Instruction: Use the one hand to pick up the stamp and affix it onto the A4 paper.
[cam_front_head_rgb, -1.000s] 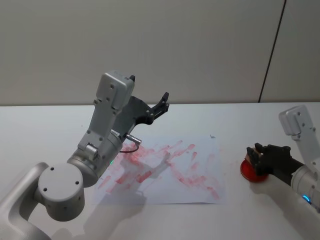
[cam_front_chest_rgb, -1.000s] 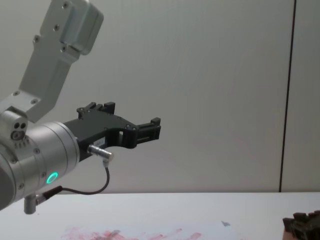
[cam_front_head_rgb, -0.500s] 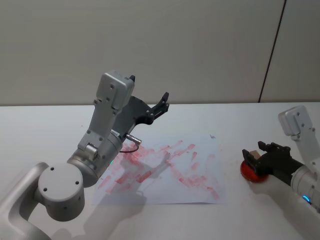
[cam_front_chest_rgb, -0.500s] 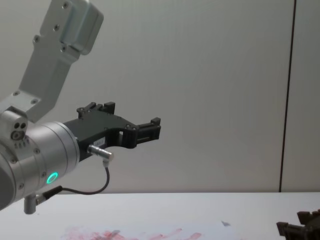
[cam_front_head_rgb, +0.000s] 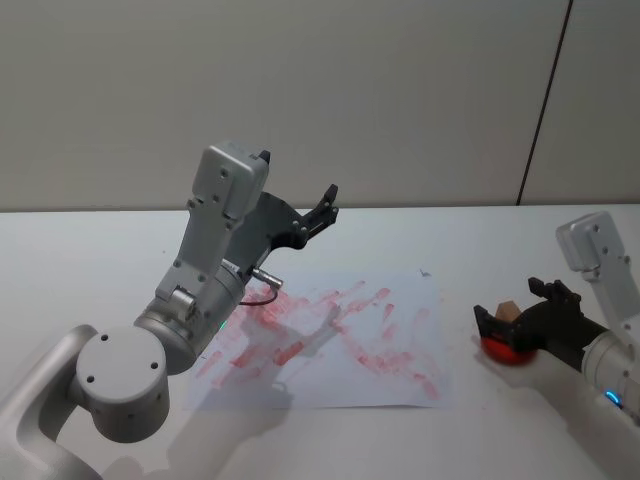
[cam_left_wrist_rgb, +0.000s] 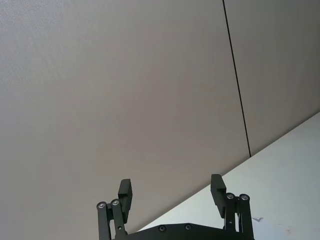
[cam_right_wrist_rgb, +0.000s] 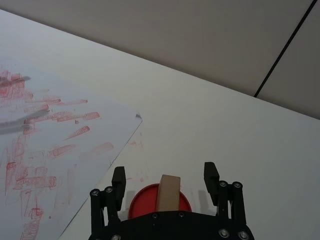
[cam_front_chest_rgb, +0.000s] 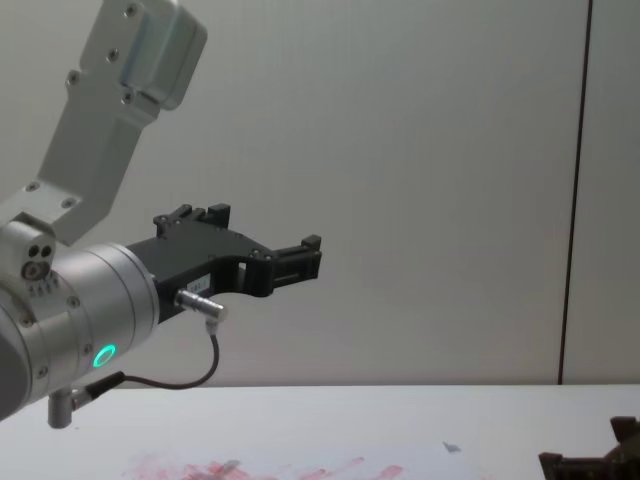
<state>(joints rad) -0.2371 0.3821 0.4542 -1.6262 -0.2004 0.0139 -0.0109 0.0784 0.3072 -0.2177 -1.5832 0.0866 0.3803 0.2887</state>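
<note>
The stamp (cam_right_wrist_rgb: 168, 192), a small light-brown wooden block, stands upright on a round red ink pad (cam_right_wrist_rgb: 142, 204) at the table's right side. My right gripper (cam_right_wrist_rgb: 164, 178) is open, with one black finger on each side of the stamp and a gap to each. In the head view the stamp (cam_front_head_rgb: 507, 311) shows between the right gripper's (cam_front_head_rgb: 515, 304) fingers. The A4 paper (cam_front_head_rgb: 330, 340) lies flat at mid-table, smeared with red-pink marks, left of the ink pad (cam_front_head_rgb: 503, 348). My left gripper (cam_front_head_rgb: 300, 172) hangs raised above the paper's far left part, open and holding nothing.
The paper's near corner (cam_right_wrist_rgb: 50, 150) reaches close to the ink pad. White tabletop (cam_front_head_rgb: 520, 250) lies beyond and right of the pad. The left arm's grey links (cam_front_head_rgb: 215, 250) rise over the paper's left half. A grey wall stands behind the table.
My right gripper's fingers have spread apart from around the stamp, which stays standing on the red pad. The left arm has not moved.
</note>
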